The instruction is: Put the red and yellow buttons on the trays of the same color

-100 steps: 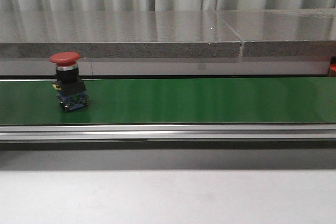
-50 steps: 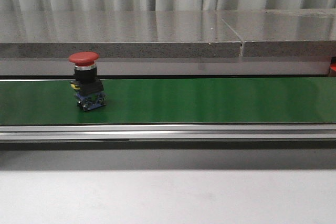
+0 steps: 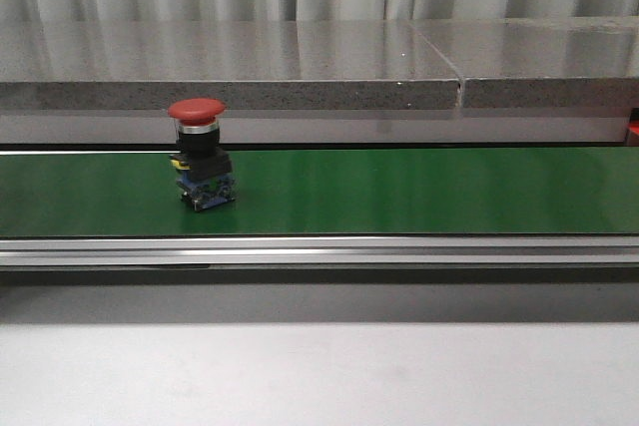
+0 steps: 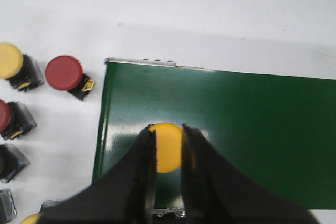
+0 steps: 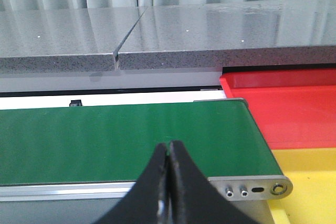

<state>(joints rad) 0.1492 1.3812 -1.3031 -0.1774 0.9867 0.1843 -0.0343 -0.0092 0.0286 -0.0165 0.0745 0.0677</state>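
A red-capped button (image 3: pixel 201 165) with black body and blue base stood upright on the green belt (image 3: pixel 419 192). The left end effector (image 4: pixel 168 153) was closing above a yellow button (image 4: pixel 167 145); the right end effector (image 5: pixel 168 174) was pinched closed, empty.

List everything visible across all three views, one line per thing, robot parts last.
Conveyor belt: one, green, running across the front view, with a metal rail along its near edge.
Red button: one, upright on the belt, left of centre in the front view.
Yellow button: one, below the left gripper's fingers, on the belt's end.
Loose buttons: several, red and yellow, on the white surface beside the belt's end; some cut off by the frame.
Red tray: one, past the belt's other end.
Yellow tray: one, next to the red tray.
Grey counter: behind the belt.
Left gripper: black, partly open, empty.
Right gripper: black, shut, empty.
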